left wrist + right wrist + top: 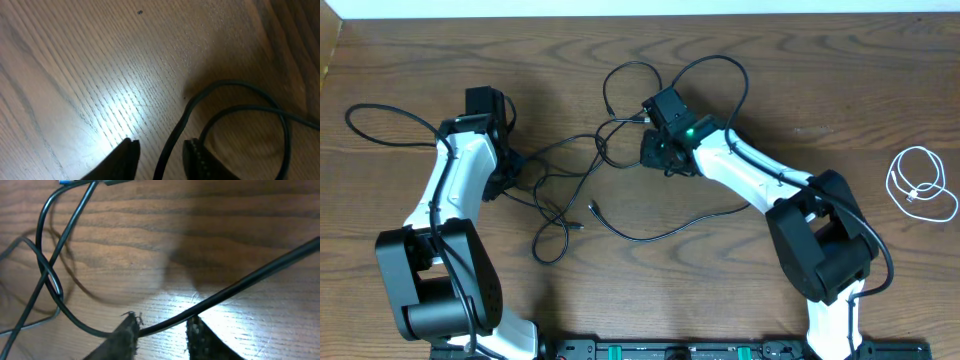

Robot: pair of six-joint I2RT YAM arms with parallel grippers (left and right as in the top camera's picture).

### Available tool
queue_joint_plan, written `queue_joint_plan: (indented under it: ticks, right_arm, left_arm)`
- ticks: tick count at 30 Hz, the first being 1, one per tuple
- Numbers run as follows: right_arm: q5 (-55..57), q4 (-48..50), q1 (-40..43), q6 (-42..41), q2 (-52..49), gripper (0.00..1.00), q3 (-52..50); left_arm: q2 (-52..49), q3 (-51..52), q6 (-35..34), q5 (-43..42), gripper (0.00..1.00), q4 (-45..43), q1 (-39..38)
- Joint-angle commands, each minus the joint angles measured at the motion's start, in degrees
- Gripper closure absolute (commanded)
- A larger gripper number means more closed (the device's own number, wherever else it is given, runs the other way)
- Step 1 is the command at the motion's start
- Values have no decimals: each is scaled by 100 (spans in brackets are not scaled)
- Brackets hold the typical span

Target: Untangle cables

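Straddling black cables (250,276), left tool (161,145) and right tool (163,320) gape slightly.

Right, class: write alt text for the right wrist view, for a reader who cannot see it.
A black cable runs diagonally between the open fingers of the right tool, over a wooden table. More black cable loops cross at left.

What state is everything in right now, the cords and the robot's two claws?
black cables: tangled together in crossing loops, not yet separated.
white cable: coiled by itself at the far right, apart from the tangle.
left gripper: open, straddling one black cable.
right gripper: open, one black cable running across its gap.
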State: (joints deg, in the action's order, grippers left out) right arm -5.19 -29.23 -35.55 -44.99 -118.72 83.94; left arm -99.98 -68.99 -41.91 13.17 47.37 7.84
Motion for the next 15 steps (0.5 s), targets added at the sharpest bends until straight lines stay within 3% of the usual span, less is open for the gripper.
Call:
queue_joint_plan:
  ticks: [1, 5, 9, 11, 13, 15]
  right_arm:
    - [376, -11, -66, -66, -57, 73, 22]
    - [426, -2, -87, -247, -72, 73, 20]
    - [442, 13, -131, -321, -210, 72, 20]
    - [442, -11, -131, -321, -273, 72, 20]
    - [442, -66, -129, -319, -323, 82, 20]
    - [442, -160, -131, -319, -348, 99, 17]
  left_arm:
    - [0, 55, -20, -22, 58, 11, 33]
    - [0, 55, -20, -76, 38, 11, 33]
    - [0, 55, -11, -87, 26, 11, 33]
    - [0, 55, 313, -337, 23, -72, 33]
    - [0, 55, 966, -903, 21, -275, 33]
    - [7, 52, 1731, -1707, 23, -424, 35]
